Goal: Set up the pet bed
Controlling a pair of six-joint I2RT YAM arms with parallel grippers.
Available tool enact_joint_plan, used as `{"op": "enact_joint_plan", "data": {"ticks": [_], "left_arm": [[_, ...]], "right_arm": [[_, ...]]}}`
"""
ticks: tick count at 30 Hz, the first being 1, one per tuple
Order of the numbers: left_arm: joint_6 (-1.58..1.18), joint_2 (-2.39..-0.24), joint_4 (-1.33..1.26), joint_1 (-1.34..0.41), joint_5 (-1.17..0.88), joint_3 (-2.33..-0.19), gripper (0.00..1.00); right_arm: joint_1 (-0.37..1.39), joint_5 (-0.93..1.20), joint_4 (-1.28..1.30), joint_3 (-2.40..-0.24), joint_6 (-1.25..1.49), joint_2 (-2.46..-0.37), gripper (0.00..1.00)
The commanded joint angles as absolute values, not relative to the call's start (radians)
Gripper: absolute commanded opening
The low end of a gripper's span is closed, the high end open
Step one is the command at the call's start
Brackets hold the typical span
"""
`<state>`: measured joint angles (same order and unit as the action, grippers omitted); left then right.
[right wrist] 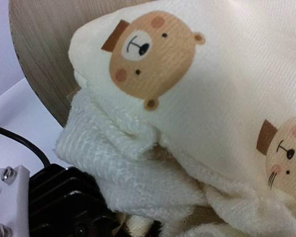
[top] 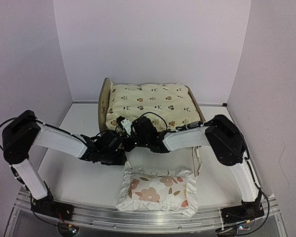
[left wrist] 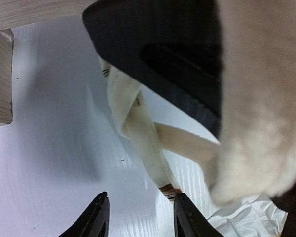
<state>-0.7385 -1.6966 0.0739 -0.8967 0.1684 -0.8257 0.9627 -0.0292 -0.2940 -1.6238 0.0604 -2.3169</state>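
Pillow (top: 155,190): white, ruffled, red-brown flowers. It lies flat at 6 o'clock on the bench (top: 74,173), close beside the left pincer but not part of this step.

Left pincer (left wrist: 140,219): low over the bench near centre, at the 7 o'clock corner of the bed. The fingertips (left wrist: 96,219) stand partly apart and hold nothing.

Tie string (left wrist: 140,128): cream tape with a stitched end. It trails from the cushion across the bench toward the gap between the left tips, its end just beside the 3 o'clock tip.

Right pincer (top: 132,138): closed tight, reaching in from 3 o'clock, hard against the cushion's bunched fleecy corner. Whether fabric is actually pinched cannot be told, as its fingers are hidden.

Cushion (top: 153,103): cream with small printed animals. It covers the bed, with the 7 o'clock corner rucked.

Pet bed (top: 106,91): light wood, at 12 o'clock on the bench, headboard (right wrist: 39,59) on its 9 o'clock side.

Step in hand, as judged: catching the tie so the cushion can be fastened at the headboard corner.

Handling notes:
- Centre the tape between the tips before closing.
- Grip above the stitched end, since a grip on the very tip would likely slip.
- Skim the bench rather than press it.
- Hold the right arm steady so the corner stays put.
- Draw slack gently, because a hard pull may drag the cushion or shift the light frame.
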Motion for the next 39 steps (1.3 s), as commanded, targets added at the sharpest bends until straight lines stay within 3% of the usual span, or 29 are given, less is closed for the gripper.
{"op": "enact_joint_plan", "data": {"ticks": [1,5,17,36,39], "left_arm": [[-0.778,-1.693,-0.060,-0.896,0.182,-0.825,0.47],[-0.806,-1.658,-0.134,-0.896,0.168,-0.769,0.60],[-0.857,-1.616,-0.360,-0.899,0.144,-0.639,0.65],[-0.877,-1.768,-0.480,-0.899,0.172,-0.676,0.35],[-0.876,-1.764,-0.509,-0.899,0.170,-0.664,0.24]], "right_arm": [[0.946,-0.064,-0.282,-1.653,0.103,-2.303,0.00],[0.945,-0.064,-0.282,-1.654,0.106,-2.303,0.00],[0.944,-0.060,-0.281,-1.666,0.126,-2.307,0.00],[0.944,-0.053,-0.279,-1.668,0.156,-2.306,0.00],[0.945,-0.051,-0.278,-1.667,0.160,-2.304,0.00]]}}
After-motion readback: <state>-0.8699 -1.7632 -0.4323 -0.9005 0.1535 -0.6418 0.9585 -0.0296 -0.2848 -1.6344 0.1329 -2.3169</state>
